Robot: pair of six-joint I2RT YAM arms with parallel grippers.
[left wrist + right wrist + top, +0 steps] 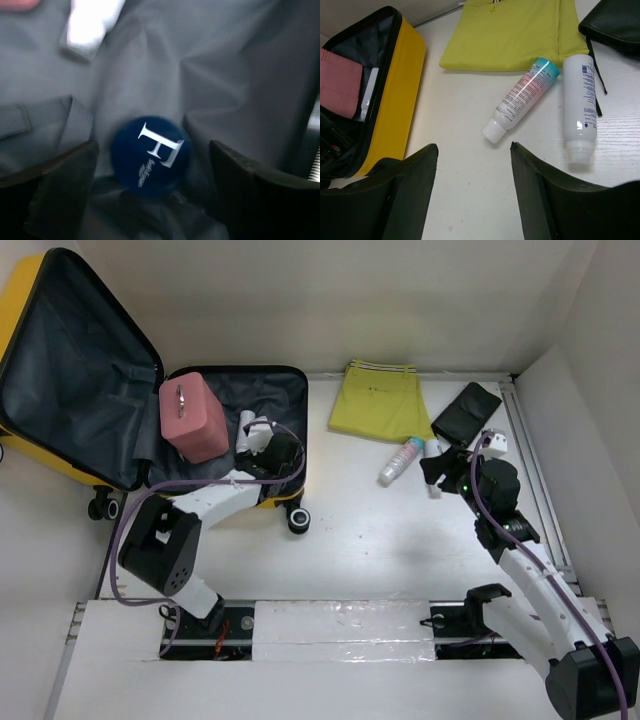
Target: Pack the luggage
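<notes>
The luggage [85, 360] lies open on the desk [380, 530], its long axis running near to far, wheels toward the arm bases and lid flung left. The left pincer [152, 165] hangs inside its base half, jaws wide, gripping nothing. Between them on the grey lining rests a blurred dark blue round thing [150, 152], perhaps a cap. Ahead-left of it are a pink pouch [193, 418] and a small white bottle [246, 423]. The right pincer [471, 155], only part open and empty, has a tube [522, 97], tall white bottle [580, 107], yellow garment [510, 30] and black pouch [615, 20] ahead, with the luggage to its left

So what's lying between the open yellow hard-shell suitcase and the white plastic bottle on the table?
A pink-and-teal tube lies on its side beside the white bottle; toward the yellow suitcase it's bare white tabletop. The right wrist view shows this.
</notes>
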